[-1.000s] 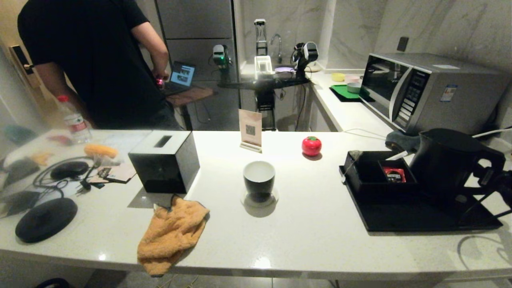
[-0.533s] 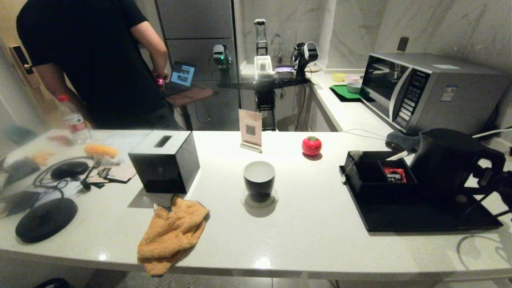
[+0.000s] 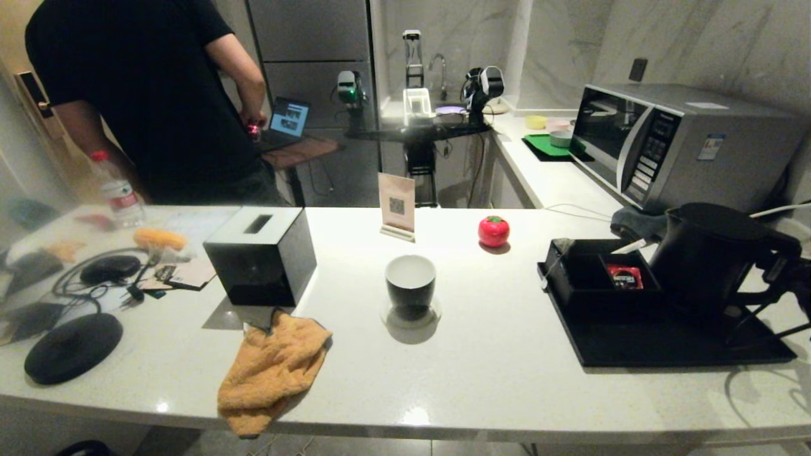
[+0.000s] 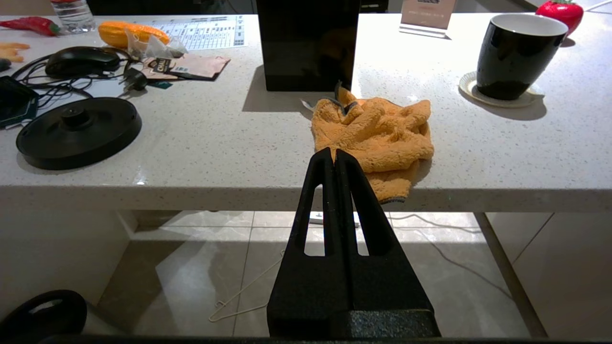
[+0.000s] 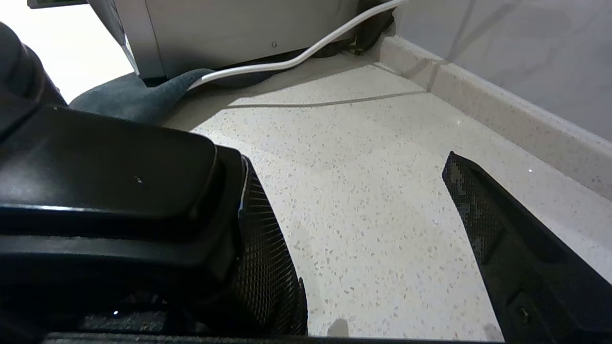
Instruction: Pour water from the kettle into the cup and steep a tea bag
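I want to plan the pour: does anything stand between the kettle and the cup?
The black box with the sachets does: it stands between the kettle on its black tray and the cup. The red tomato-shaped object sits behind that path.

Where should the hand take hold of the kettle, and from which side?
By the loop handle, coming from the right. The kettle stands upright on the tray with its handle facing the right hand, whose open fingers are already beside it; the body looks too wide to grip.

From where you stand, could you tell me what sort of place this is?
Probably a small kitchen or pantry used as a test space: a microwave on the counter, a sink tap behind, and a kettle on a tray.
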Controlling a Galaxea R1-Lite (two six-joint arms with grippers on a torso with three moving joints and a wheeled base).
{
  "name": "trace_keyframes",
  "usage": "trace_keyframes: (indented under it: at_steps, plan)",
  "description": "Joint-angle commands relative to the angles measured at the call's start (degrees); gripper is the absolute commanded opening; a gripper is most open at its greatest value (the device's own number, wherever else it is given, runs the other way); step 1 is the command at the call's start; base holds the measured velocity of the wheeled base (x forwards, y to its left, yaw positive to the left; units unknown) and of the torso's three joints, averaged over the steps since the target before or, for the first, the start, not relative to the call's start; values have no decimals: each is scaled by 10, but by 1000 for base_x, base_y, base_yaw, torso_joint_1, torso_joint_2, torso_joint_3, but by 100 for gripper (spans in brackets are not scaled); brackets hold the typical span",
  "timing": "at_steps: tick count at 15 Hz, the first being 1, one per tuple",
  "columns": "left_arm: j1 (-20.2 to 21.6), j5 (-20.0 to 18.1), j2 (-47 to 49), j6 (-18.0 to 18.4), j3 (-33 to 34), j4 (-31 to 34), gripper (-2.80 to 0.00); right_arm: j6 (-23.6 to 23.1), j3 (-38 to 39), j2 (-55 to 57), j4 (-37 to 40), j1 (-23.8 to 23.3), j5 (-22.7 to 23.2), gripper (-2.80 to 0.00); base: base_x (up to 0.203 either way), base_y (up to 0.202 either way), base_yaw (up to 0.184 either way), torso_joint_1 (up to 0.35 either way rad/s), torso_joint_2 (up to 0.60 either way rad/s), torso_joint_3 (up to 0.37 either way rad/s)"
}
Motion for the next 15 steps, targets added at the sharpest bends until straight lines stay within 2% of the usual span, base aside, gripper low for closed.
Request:
trace_keyframes:
  at_steps: [1, 8, 9, 15]
  plan:
    - [0, 0, 0, 0, 0, 0, -280, 0, -3, 0, -6, 0, 0, 0, 0, 0, 0, 0, 0, 0]
    - [0, 0, 0, 0, 0, 0, -280, 0, -1, 1, -7, 1, 1, 0, 0, 0, 0, 0, 0, 0]
    - [0, 0, 0, 0, 0, 0, -280, 0, -1, 1, -7, 1, 1, -280, 0, 0, 0, 0, 0, 0]
    - [0, 0, 0, 0, 0, 0, -280, -1, 5, -1, -7, 2, 1, -280, 0, 0, 0, 0, 0, 0]
